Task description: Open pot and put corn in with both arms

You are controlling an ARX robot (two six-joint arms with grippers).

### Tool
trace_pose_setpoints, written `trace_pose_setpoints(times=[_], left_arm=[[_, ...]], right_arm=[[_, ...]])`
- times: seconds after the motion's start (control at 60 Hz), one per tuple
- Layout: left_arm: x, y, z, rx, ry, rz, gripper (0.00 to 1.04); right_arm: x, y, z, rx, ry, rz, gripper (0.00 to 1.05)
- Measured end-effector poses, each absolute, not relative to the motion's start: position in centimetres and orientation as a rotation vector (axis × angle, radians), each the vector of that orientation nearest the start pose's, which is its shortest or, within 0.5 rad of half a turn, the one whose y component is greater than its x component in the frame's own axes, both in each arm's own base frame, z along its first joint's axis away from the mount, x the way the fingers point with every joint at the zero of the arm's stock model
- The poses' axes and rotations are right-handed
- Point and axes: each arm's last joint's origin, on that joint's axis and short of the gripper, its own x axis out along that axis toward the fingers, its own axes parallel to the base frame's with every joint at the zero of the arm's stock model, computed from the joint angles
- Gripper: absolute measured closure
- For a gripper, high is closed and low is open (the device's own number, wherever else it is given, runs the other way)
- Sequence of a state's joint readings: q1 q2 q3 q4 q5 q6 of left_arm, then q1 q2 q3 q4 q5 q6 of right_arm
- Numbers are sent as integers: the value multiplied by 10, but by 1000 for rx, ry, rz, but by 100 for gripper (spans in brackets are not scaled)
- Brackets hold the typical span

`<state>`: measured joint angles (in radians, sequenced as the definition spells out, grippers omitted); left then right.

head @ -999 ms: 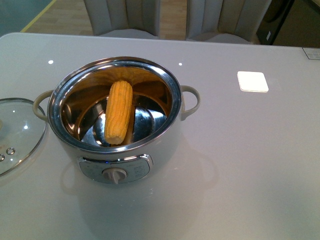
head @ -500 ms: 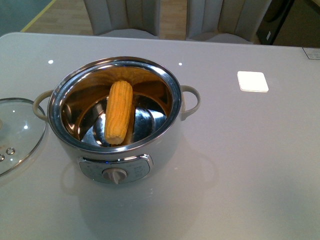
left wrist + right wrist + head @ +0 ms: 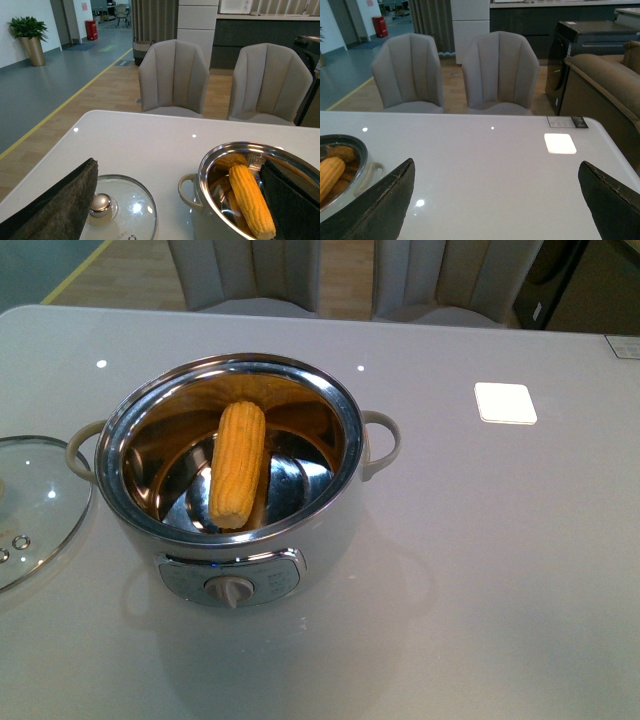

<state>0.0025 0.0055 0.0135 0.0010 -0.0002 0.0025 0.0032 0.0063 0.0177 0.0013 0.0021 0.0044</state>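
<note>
Judging the task done, I see the yellow husked corn cob (image 3: 237, 464) inside the cream-white steel-lined pot (image 3: 300, 540) mid-counter, glass lid (image 3: 35, 505) at the left edge, both end effectors spread, empty.

No text, brand or number can be read. A small printed label (image 3: 567, 122) is seen on the far right corner of the table (image 3: 485, 165), but its print is too small to be made out. The markings on the pot's control panel (image 3: 232, 578) are blurred.
</note>
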Motion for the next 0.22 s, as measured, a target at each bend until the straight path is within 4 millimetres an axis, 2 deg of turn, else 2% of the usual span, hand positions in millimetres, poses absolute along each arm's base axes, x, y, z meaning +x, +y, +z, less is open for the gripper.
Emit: trace_pose_setpoints(times=[0.217], left_arm=[[97, 0, 168, 2, -9, 3, 7]], right_arm=[[97, 0, 169, 4, -13, 1, 9]])
